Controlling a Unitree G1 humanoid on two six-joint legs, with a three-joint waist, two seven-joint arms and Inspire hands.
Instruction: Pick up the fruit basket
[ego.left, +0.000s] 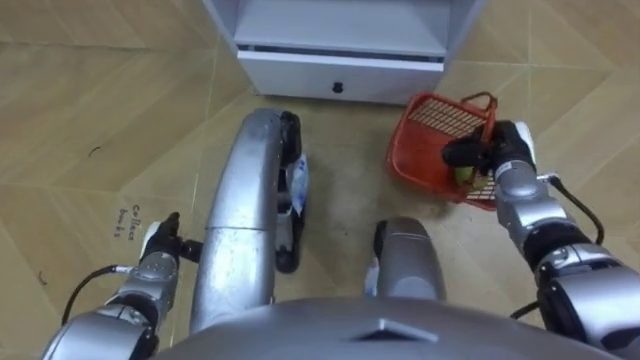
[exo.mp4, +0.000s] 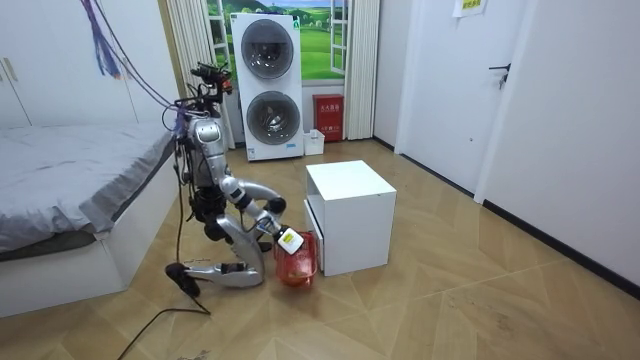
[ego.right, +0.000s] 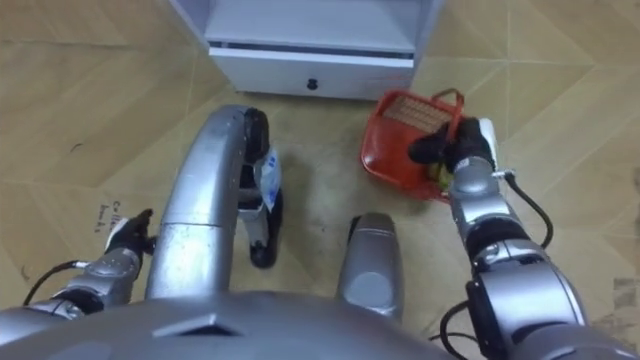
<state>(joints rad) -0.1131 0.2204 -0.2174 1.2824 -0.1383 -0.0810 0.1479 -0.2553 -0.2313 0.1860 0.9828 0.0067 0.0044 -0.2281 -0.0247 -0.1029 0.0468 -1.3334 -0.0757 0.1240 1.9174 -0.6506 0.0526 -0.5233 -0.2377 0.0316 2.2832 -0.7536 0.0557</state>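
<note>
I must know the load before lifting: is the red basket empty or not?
Not empty: a yellow-green fruit lies inside the red basket, by the right hand.

The floor (exo.mp4: 480, 290) is pale wood laid in herringbone, and a dark skirting runs along the white walls (exo.mp4: 580, 120). A low white cabinet (exo.mp4: 350, 215) stands mid-room. At the room view's left is a bed (exo.mp4: 70, 180) under a grey cover. Against the far wall two front-loading machines (exo.mp4: 268, 85) are stacked, with curtains (exo.mp4: 185, 30) beside them, a window (exo.mp4: 325, 40) showing green and a red box (exo.mp4: 328, 118) below it. A white door (exo.mp4: 445, 90) is shut.
</note>
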